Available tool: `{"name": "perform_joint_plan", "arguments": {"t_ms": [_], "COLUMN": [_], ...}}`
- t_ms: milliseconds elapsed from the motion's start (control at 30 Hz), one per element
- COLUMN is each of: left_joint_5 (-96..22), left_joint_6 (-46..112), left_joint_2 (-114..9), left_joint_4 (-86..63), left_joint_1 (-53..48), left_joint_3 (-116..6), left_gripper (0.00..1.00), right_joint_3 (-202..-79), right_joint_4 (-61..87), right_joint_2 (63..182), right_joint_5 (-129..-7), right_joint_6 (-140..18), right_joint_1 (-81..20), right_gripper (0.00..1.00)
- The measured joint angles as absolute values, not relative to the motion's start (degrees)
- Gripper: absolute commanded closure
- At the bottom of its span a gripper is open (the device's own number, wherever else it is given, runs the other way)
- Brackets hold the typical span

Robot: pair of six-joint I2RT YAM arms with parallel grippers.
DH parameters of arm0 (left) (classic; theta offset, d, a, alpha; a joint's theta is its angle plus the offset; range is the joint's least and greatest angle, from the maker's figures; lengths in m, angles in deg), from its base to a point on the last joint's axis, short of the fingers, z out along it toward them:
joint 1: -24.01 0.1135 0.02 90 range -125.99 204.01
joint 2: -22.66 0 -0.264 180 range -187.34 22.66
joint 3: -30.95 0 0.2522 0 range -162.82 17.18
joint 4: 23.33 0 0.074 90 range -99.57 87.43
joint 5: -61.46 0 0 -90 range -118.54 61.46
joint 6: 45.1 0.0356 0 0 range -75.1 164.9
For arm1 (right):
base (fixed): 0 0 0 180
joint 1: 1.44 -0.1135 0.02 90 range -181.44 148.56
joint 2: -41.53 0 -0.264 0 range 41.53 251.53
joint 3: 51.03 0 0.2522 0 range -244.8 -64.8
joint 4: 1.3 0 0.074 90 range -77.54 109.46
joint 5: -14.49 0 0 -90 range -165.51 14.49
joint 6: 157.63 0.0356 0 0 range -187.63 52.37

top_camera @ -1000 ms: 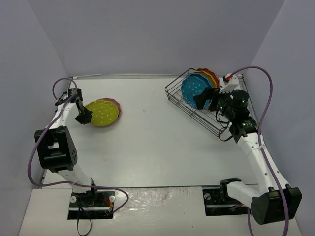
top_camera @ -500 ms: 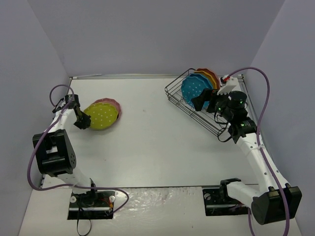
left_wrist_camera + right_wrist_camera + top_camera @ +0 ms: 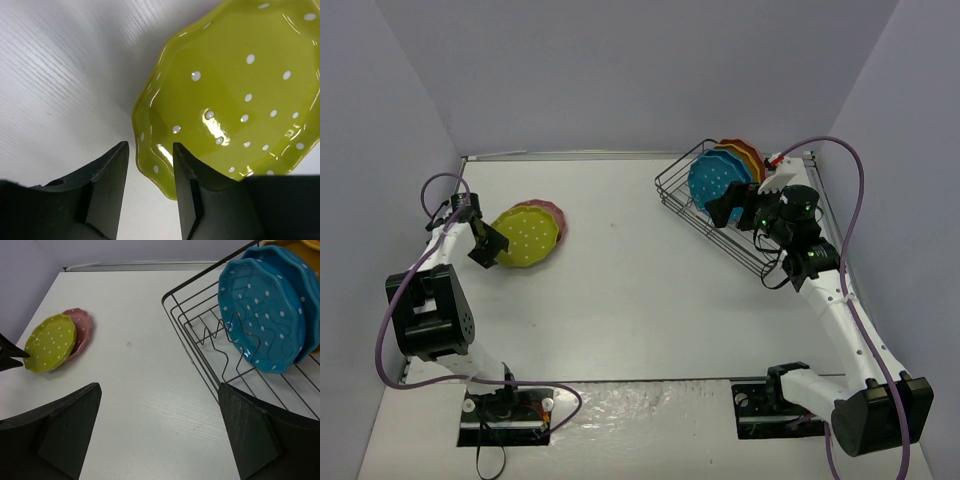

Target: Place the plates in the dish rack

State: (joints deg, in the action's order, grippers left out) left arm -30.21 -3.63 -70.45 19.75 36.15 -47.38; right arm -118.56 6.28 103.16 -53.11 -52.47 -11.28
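Straddling lime plate (image 3: 240, 100) rim, left end effector (image 3: 149, 146) part-open, right end effector (image 3: 160, 390) wide-open, empty

We see a white, faintly grained table (image 3: 640, 290). Toward its far left corner a pink plate (image 3: 83, 331) lies flat, with a lime green plate (image 3: 527, 232) overlapping it on top, both dotted white. In the far right corner sits the black wire dish rack (image 3: 672, 172), set askew to the table's edges.
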Motion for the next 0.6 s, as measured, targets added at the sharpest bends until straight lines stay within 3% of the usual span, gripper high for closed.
{"name": "perform_joint_plan", "arguments": {"t_ms": [133, 300, 600], "left_joint_5": [-30.51, -32.03, -41.91], "left_joint_6": [-3.39, -2.13, -0.28], "left_joint_2": [-68.58, -64.61, -57.72], "left_joint_4": [18.39, 14.16, -3.94], "left_joint_1": [36.47, 37.83, 42.83], "left_joint_3": [-45.93, -40.74, -26.93], "left_gripper": [0.26, 0.13, 0.10], "right_joint_3": [-118.24, -118.12, -118.12], "right_joint_4": [6.27, 6.27, 6.27], "right_joint_2": [103.26, 103.30, 103.40], "right_joint_5": [-52.49, -52.04, -51.02], "right_joint_6": [-52.47, -52.50, -52.50], "right_joint_1": [-11.29, -11.37, -11.65], "right_gripper": [0.00, 0.00, 0.00]}}
